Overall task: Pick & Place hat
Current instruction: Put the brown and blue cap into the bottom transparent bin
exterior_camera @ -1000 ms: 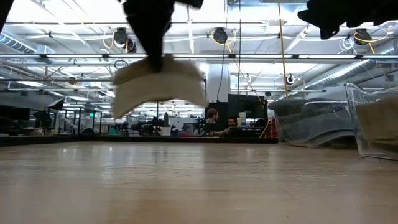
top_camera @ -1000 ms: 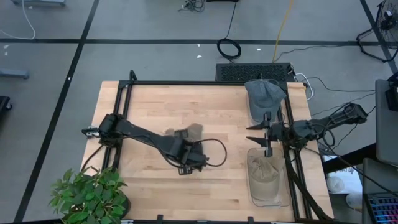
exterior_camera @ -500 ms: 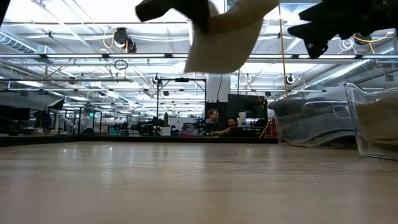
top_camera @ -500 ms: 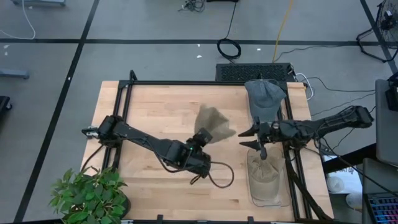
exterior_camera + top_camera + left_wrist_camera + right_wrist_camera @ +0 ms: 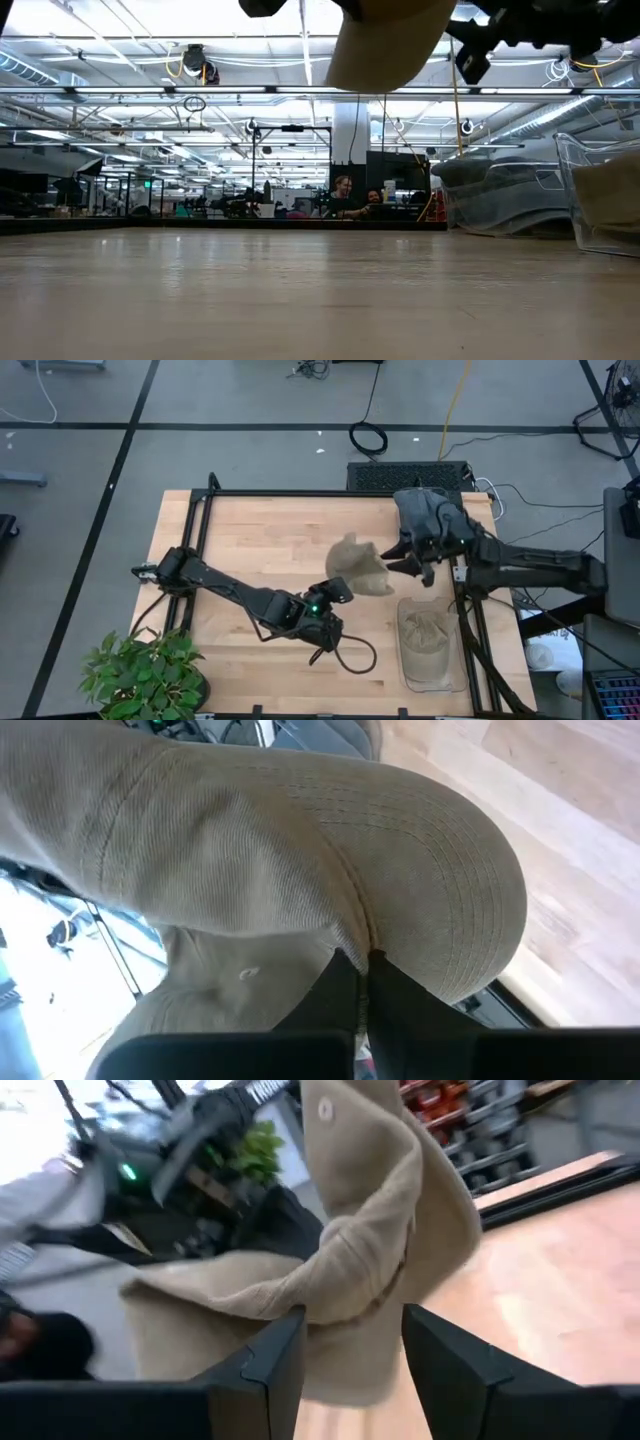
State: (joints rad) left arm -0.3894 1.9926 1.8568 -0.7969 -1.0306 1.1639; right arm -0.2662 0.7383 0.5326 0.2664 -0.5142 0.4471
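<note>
Partly legible text in one view

A small logo shows on the tan hat and white lettering on one arm, but no words, labels, brand marks or numbers can be read on the wooden surface (image 5: 260, 540) or the clear bins; fixtures in the room beyond the surface are too small and too far off to yield any readable sign.

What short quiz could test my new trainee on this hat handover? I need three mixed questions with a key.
1. True or false: the tan hat rests on the table.
2. Which gripper is shut on the hat: (A) left gripper, (B) right gripper?
3. Fill in: the clear bin holds another ___.

Key: 1 false, the hat is held in the air; 2 A, the right gripper is open beside it; 3 hat.
</note>
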